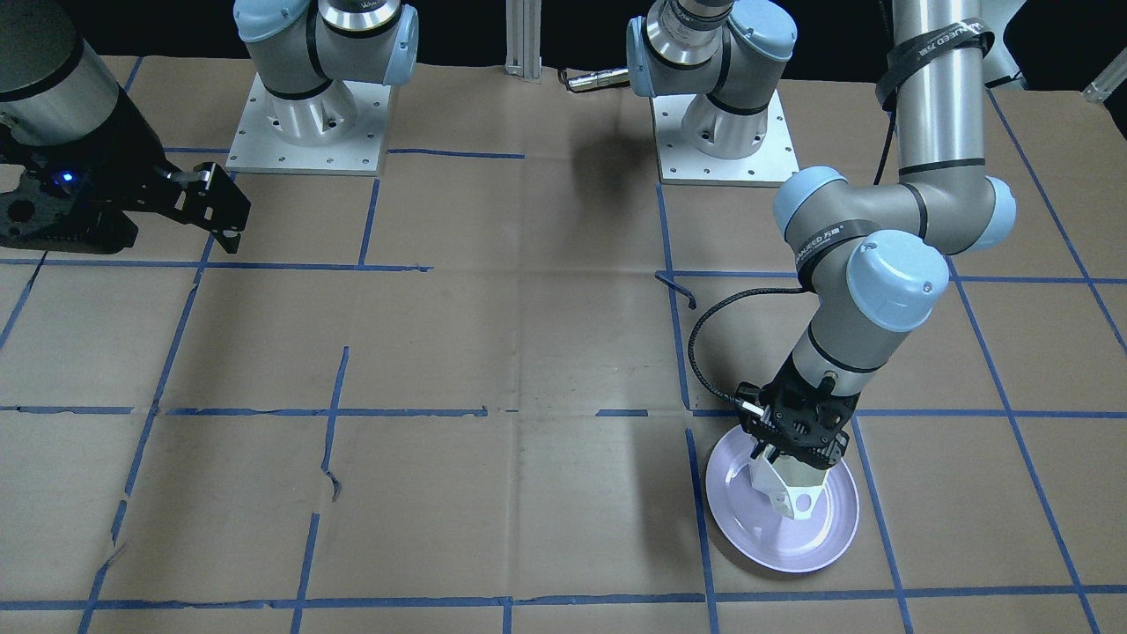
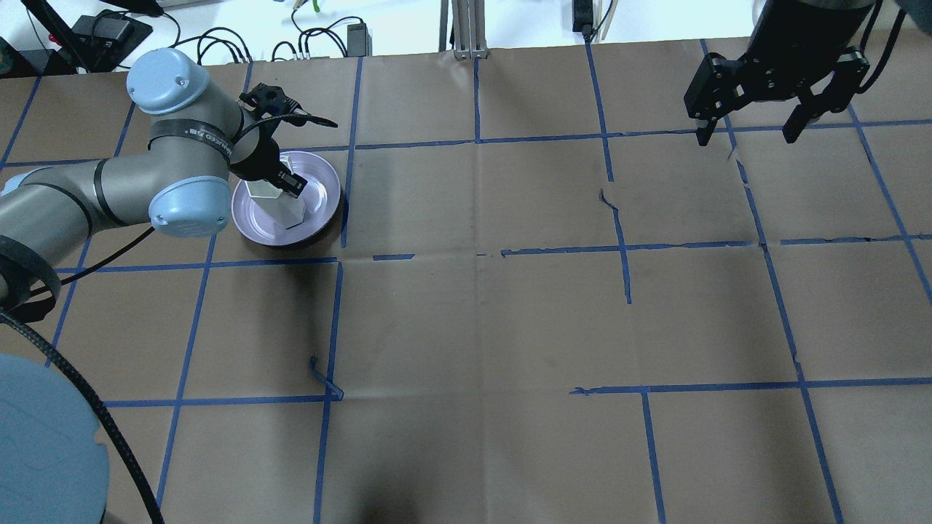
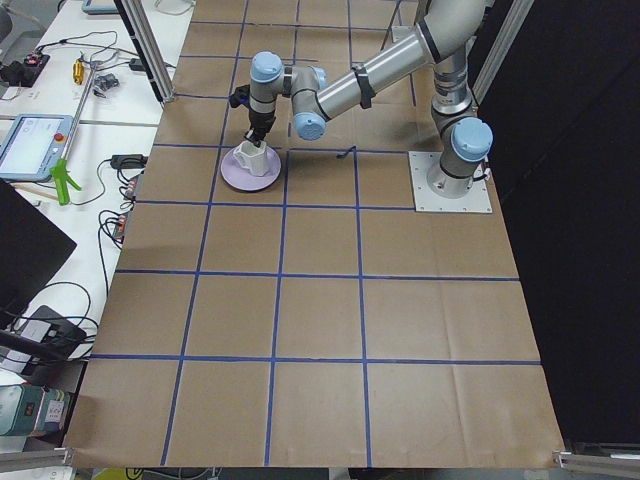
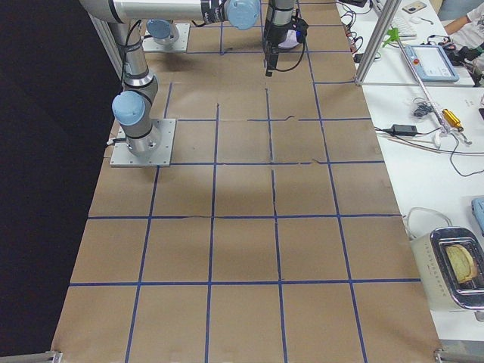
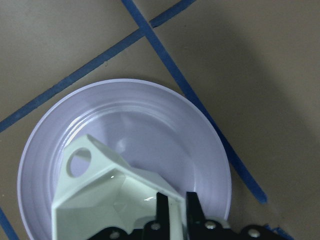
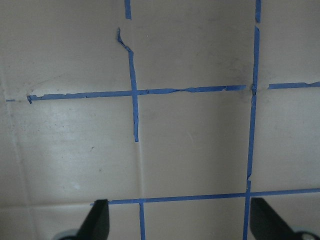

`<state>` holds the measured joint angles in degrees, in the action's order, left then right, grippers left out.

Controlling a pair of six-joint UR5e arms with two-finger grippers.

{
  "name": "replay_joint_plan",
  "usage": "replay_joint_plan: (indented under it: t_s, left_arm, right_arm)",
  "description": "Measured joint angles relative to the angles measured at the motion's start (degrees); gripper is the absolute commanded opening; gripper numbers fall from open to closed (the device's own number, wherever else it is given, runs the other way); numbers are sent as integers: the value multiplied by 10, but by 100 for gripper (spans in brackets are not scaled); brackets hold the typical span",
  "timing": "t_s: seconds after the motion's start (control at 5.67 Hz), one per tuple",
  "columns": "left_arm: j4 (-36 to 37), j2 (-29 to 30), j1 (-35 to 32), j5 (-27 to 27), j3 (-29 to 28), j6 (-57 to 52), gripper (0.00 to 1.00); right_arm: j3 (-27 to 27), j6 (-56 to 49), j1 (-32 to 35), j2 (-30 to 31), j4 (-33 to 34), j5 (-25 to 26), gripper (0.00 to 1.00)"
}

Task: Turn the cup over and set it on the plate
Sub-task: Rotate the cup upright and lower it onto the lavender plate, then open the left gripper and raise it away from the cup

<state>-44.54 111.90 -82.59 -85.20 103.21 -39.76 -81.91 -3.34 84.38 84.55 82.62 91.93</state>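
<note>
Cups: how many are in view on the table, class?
1. The cup is over the plate, its wall clamped by the left end effector. No other seems hidden.

Robot lab: taped table [image 2: 473, 327], cabled benches [image 4: 423, 151]

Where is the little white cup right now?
The cup is in the overhead view's left third, held at its rim by the left gripper, on or just above the lavender plate.

White cup [image 1: 790, 490], pale lavender plate [image 1: 755, 530], brown paper table [image 1: 528, 352] with blue tape grid [image 1: 352, 411]
</note>
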Motion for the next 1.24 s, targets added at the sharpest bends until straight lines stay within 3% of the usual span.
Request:
replay_joint_plan:
  t_s: [0.35,0.53,1.24]
  left_arm:
    - [-41,-13,-1,-1,-14,51,99]
    - [-96,-35,-4,-4,-33,125,99]
    - [-410,-138,-46,-25,-170,370,99]
  right_arm:
    - [0,0,0,0,0,0,100]
    - [0,0,0,0,0,0,100]
    - [0,0,0,0,0,0,100]
